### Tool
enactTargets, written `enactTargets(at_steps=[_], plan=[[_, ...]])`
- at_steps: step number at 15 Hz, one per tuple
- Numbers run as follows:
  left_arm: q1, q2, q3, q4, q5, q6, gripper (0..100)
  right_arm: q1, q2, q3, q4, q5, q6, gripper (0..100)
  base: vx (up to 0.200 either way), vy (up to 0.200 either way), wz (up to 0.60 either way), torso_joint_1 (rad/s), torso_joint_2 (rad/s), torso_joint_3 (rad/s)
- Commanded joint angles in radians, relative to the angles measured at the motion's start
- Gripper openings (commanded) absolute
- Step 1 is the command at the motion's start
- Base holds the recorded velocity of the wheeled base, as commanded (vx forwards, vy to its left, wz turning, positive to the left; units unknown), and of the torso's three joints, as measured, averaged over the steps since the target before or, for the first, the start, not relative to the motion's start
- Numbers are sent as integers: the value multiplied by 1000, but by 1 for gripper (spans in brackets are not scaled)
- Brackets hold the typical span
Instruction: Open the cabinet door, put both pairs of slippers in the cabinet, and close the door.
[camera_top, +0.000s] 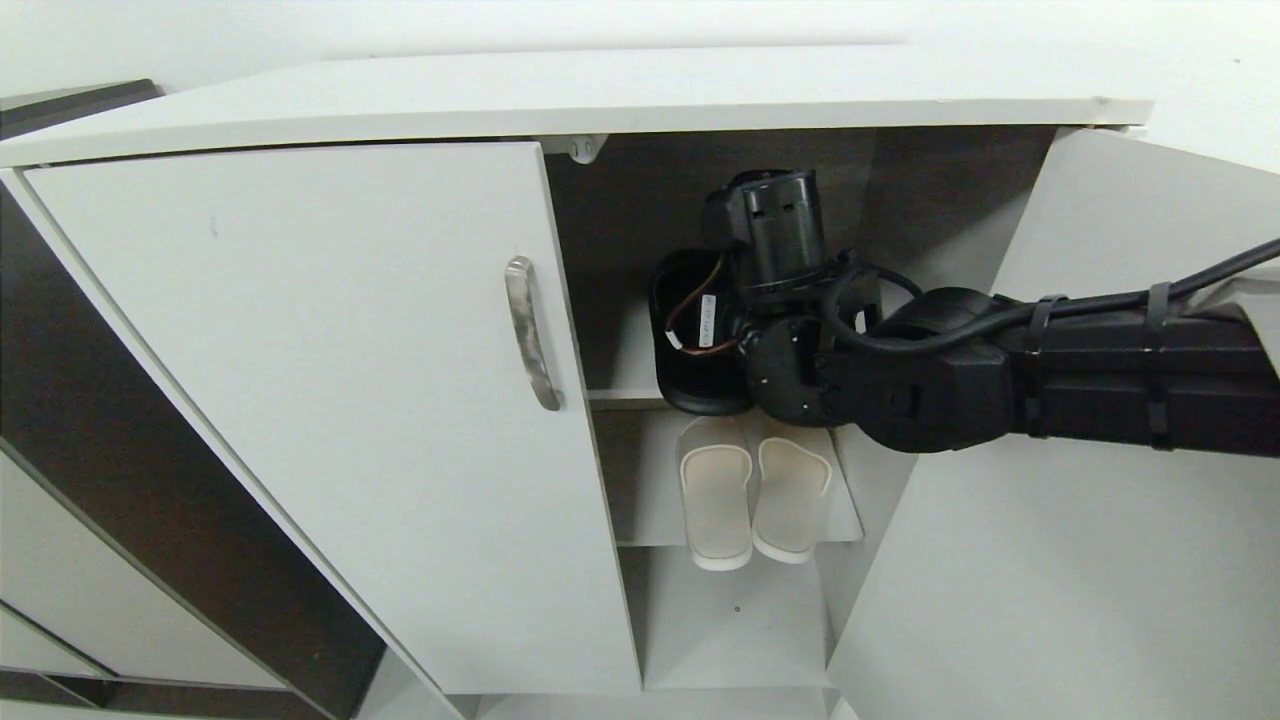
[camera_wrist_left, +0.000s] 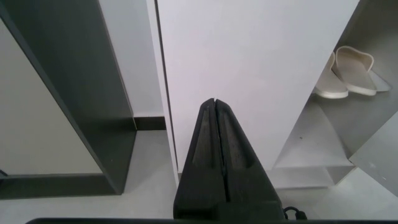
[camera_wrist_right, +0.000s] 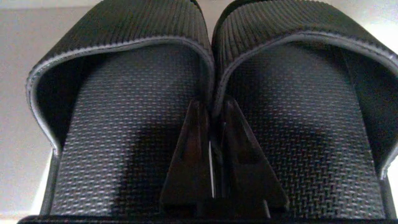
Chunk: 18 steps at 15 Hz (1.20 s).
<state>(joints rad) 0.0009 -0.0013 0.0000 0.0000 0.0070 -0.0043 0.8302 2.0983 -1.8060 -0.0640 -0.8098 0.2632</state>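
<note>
Between the right gripper's (camera_wrist_right: 214, 111) clenched jaws sit the touching inner strap edges of the black slippers (camera_wrist_right: 124, 143). The pair lies side by side at the upper shelf (camera_top: 620, 396) of the cabinet (camera_top: 600, 95), lengthwise front to back, toes inward. The left gripper (camera_wrist_left: 214, 109) is pressed closed on nothing.

In the cabinet (camera_top: 600, 90), upper slipper pair (camera_top: 688, 382) is above lower slipper pair (camera_top: 715, 495).

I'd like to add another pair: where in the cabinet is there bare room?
The bottom shelf, under the white slippers, is bare. Beside them the middle shelf leaves only narrow strips. The top shelf is crowded: the right gripper holds the black slippers there.
</note>
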Motion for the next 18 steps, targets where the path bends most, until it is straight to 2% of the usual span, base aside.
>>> enactTargets(at_steps=[1, 10, 11, 18], plan=[[1, 1, -2, 0, 1, 0, 0, -8, 25, -15, 0, 0, 1, 0, 0, 0, 0, 0, 0, 0], [1, 1, 0, 0, 1, 0, 0, -25, 48, -18, 0, 9, 2, 0, 0, 0, 0, 0, 0, 0], [1, 1, 0, 0, 1, 0, 0, -25, 48, -18, 0, 9, 1, 100, 0, 0, 0, 0, 0, 0], [1, 1, 0, 0, 1, 0, 0, 1, -17, 31, 27, 3, 2, 100, 0, 0, 0, 0, 0, 0]])
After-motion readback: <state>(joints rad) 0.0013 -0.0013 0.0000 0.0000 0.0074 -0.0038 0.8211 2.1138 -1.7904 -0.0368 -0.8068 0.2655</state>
